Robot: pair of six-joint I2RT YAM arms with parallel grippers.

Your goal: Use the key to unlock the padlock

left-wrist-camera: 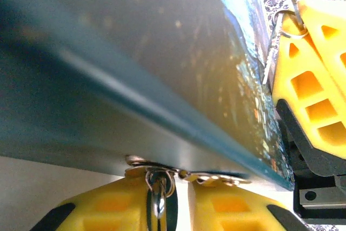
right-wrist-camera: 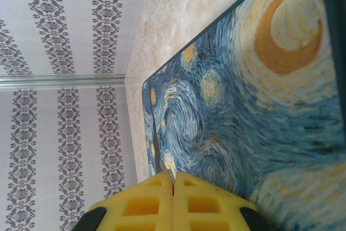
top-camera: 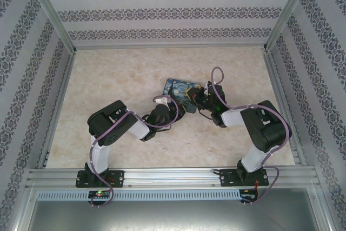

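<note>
From above, both arms reach in over the pale tabletop point(top-camera: 108, 79) and meet at the painted box point(top-camera: 177, 87), which lies tilted near the middle. The left hand point(top-camera: 173, 107) is at the box's near edge and the right hand point(top-camera: 191, 97) at its near right corner. Both are too small here to show how their fingers stand, and nothing as small as the padlock or the key can be picked out.

The left wrist camera looks along the box's teal side. That hand's two yellow fingers point(left-wrist-camera: 108, 206) stand just below the box's edge with a narrow gap between them. A silvery ring point(left-wrist-camera: 158, 192) hangs in the gap, joined to small metal pieces point(left-wrist-camera: 211, 177) along the edge. I cannot tell whether the fingers clamp the ring, nor which piece is the padlock and which the key. At the right is a yellow finger point(left-wrist-camera: 311, 87) of the right hand, a thin wire loop point(left-wrist-camera: 289, 25) at its tip.

At the right wrist, the fingers point(right-wrist-camera: 211, 201) are pressed together beside the box's printed lid. A thin silvery sliver point(right-wrist-camera: 171, 175) shows at the seam of their tips; what it is I cannot tell.
</note>
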